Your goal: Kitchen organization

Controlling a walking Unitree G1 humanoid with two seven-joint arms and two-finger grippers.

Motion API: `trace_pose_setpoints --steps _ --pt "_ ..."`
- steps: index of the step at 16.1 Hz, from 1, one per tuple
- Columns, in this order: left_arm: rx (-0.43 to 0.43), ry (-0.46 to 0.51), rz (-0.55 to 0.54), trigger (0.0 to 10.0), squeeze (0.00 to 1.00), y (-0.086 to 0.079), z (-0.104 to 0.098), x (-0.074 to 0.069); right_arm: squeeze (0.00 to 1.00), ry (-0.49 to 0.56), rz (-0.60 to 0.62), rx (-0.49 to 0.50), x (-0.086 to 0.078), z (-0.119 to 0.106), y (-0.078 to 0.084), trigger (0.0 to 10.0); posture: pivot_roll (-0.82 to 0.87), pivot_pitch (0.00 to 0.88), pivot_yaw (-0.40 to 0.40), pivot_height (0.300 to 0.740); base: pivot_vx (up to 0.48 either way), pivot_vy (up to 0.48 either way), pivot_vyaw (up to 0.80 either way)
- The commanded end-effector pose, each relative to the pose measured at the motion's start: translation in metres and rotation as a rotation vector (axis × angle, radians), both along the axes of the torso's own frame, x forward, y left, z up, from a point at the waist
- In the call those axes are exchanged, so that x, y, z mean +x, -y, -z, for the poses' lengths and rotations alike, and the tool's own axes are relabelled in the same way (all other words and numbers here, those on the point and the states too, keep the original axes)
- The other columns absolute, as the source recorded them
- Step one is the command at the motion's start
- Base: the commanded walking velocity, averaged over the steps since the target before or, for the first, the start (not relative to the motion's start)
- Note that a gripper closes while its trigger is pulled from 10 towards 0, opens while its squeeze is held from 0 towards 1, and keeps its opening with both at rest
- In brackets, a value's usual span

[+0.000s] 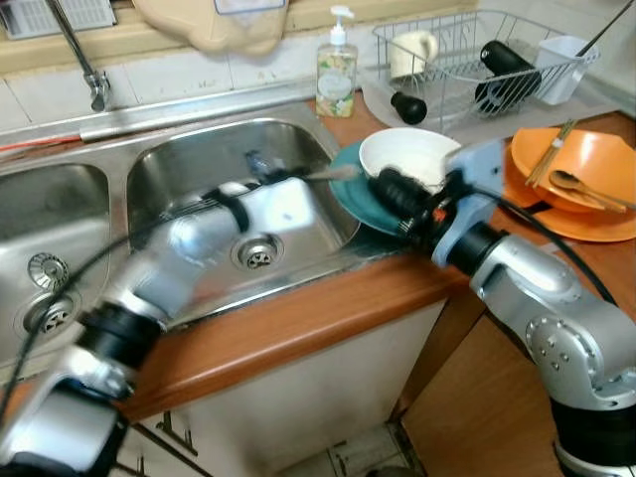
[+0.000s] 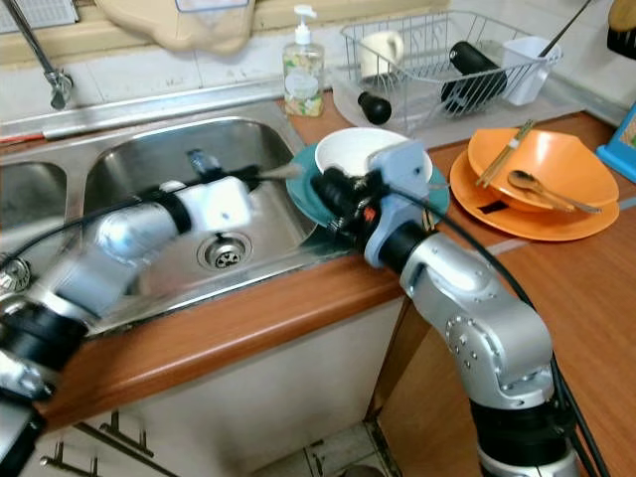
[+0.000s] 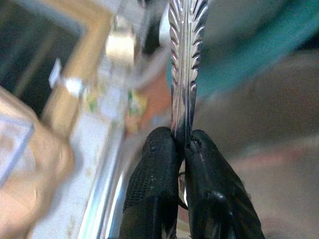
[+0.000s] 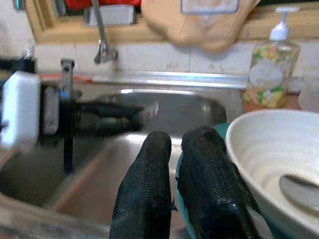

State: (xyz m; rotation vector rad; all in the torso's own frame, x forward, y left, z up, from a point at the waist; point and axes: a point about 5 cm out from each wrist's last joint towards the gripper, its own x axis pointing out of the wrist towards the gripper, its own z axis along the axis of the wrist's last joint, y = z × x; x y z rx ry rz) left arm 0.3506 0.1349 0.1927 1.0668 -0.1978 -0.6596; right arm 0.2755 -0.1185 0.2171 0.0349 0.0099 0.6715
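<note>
Over the sink [image 1: 179,169], in the head views, the left gripper [image 1: 298,177] pinches a utensil handle [image 1: 333,173] reaching toward the teal plate [image 1: 348,184]; the right gripper [image 2: 333,194] sits at the plate's rim beside the white bowl [image 2: 358,149]. The left wrist view shows fingers [image 3: 154,174] clamped on the ribbed handle. In the right wrist view, its fingers [image 4: 149,169] press together, holding nothing visible

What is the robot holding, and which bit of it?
The left gripper pinches a silver utensil by one end of its patterned handle. The right gripper holds nothing.
</note>
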Motion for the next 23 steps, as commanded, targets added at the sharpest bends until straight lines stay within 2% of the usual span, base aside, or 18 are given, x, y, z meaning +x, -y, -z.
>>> trace_pose_setpoints --steps 1,3,4,6,10,11,12,14,18,20,21,22,23 --pt "0.047 -0.062 -0.049 0.0 0.00 -0.014 0.006 0.007 0.00 -0.024 -0.039 -0.042 -0.004 0.005 -0.005 10.0 -0.15 0.000 0.054 0.740 0.000 0.000 0.00" --pt "0.097 -0.137 -0.075 0.0 0.00 -0.023 0.018 0.011 0.00 -0.036 -0.072 -0.078 -0.007 0.008 -0.007 10.0 -0.15 0.000 0.054 0.740 0.000 0.000 0.00" --pt "0.098 -0.177 -0.092 1.2 0.00 -0.028 0.023 0.012 0.00 -0.041 -0.087 -0.089 -0.008 0.009 -0.009 10.0 -0.16 0.000 0.056 0.740 0.000 0.000 0.00" --pt "0.145 -0.287 -0.151 10.0 0.00 -0.041 0.039 0.016 0.00 -0.055 -0.137 -0.120 -0.012 0.012 -0.012 10.0 -0.16 0.000 0.054 0.740 0.000 0.000 0.00" --pt "0.169 -0.392 -0.180 10.0 0.00 -0.041 0.053 0.022 0.00 -0.080 -0.184 -0.169 -0.016 0.017 -0.016 10.0 -0.16 0.000 0.055 0.740 0.000 0.000 0.00" --pt "0.172 -0.452 -0.172 10.0 0.19 -0.040 0.061 0.021 0.00 -0.088 -0.179 -0.182 -0.016 0.019 -0.015 10.0 -0.16 0.000 0.056 0.740 0.000 0.000 0.00" --pt "0.172 -0.469 -0.170 10.0 1.00 -0.040 0.063 0.020 0.00 -0.090 -0.178 -0.183 -0.016 0.019 -0.015 10.0 -0.16 0.000 0.057 0.740 0.000 0.000 0.00" --pt "0.178 -0.496 -0.171 10.0 1.00 -0.041 0.068 0.019 0.00 -0.094 -0.176 -0.188 -0.016 0.020 -0.014 10.0 -0.17 0.000 0.057 0.740 0.000 0.000 0.00" --pt "0.171 -0.481 -0.170 10.0 1.00 -0.043 0.068 0.019 0.00 -0.091 -0.174 -0.187 -0.016 0.020 -0.014 10.0 -0.16 0.000 0.050 0.740 0.000 0.000 0.00" --pt "0.169 -0.441 -0.185 10.0 1.00 -0.048 0.065 0.019 0.00 -0.068 -0.143 -0.164 -0.012 0.016 -0.010 10.0 -0.16 0.000 0.050 0.740 0.000 0.000 0.00" --pt "0.139 -0.423 -0.185 10.0 0.00 -0.049 0.062 0.019 0.00 -0.031 -0.077 -0.145 -0.005 0.010 -0.003 10.0 -0.16 0.000 0.048 0.740 0.000 0.000 0.00" --pt "0.091 -0.400 -0.177 10.0 0.00 -0.049 0.057 0.018 0.99 0.020 0.003 -0.117 0.002 0.002 0.005 10.0 -0.16 0.000 0.046 0.740 0.000 0.000 0.00" --pt "0.070 -0.391 -0.172 10.0 0.00 -0.048 0.056 0.018 0.99 0.038 0.029 -0.106 0.004 -0.001 0.008 10.0 -0.16 0.000 0.046 0.740 0.000 0.000 0.00"
